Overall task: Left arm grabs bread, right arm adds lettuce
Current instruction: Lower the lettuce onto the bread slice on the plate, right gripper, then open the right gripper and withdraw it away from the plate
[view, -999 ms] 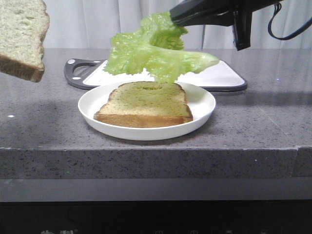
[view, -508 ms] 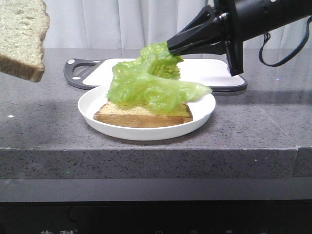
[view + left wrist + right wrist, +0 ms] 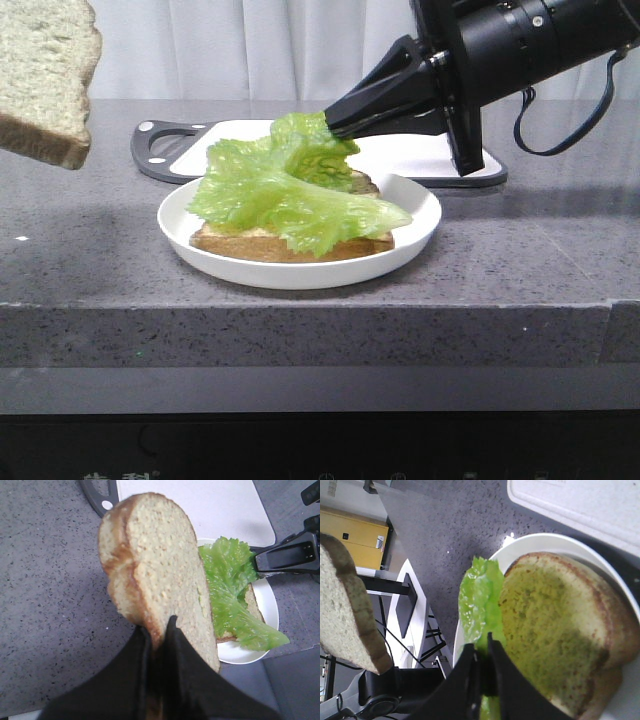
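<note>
Your left arm point(image 3: 155, 680) holds the bread point(image 3: 45, 80) aloft at far left, jaws pinched on its crust edge; it is soft, so squeeze lightly. The limp lettuce point(image 3: 285, 195) drapes over the plated slice point(image 3: 245, 242), its stem end clamped in your right arm point(image 3: 330, 120).

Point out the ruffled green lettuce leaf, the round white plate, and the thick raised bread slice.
ruffled green lettuce leaf point(image 3: 290, 195), front view, leaf middle
round white plate point(image 3: 415, 225), front view, right rim
thick raised bread slice point(image 3: 45, 65), front view, cut face
</note>
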`<control>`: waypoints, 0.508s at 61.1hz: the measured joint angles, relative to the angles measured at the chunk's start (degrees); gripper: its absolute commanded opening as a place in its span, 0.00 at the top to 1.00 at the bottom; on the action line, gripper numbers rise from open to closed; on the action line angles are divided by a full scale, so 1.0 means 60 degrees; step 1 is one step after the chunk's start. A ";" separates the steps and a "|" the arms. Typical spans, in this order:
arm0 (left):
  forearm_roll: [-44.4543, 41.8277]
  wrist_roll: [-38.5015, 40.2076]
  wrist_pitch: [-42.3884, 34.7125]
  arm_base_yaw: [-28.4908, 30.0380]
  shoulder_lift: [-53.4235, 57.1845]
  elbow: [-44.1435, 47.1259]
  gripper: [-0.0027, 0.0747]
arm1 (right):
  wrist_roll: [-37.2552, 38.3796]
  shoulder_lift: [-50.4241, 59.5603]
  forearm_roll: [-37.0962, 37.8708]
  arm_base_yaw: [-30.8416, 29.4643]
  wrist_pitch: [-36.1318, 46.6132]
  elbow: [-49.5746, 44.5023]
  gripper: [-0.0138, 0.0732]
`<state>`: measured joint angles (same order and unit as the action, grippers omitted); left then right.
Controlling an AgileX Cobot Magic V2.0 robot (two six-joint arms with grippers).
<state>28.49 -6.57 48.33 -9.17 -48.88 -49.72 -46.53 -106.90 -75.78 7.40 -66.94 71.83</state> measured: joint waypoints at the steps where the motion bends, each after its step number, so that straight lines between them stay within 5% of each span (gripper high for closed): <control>1: 0.0000 0.0000 0.0000 0.0000 0.0000 0.0000 0.99 | 0.0000 0.0000 -0.0003 0.0000 0.0025 0.0000 0.96; 22: 0.0000 0.0000 0.0000 0.0000 0.0000 0.0000 0.99 | 0.0000 0.0000 0.0177 0.0008 0.0602 0.0000 0.95; 31: 0.0000 0.0000 0.0000 0.0000 0.0000 0.0000 0.99 | 0.0000 0.0000 0.0203 0.0008 0.0787 0.0000 0.76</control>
<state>28.49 -6.57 48.33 -9.17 -48.88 -49.72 -46.53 -106.90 -74.56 7.45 -62.21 71.83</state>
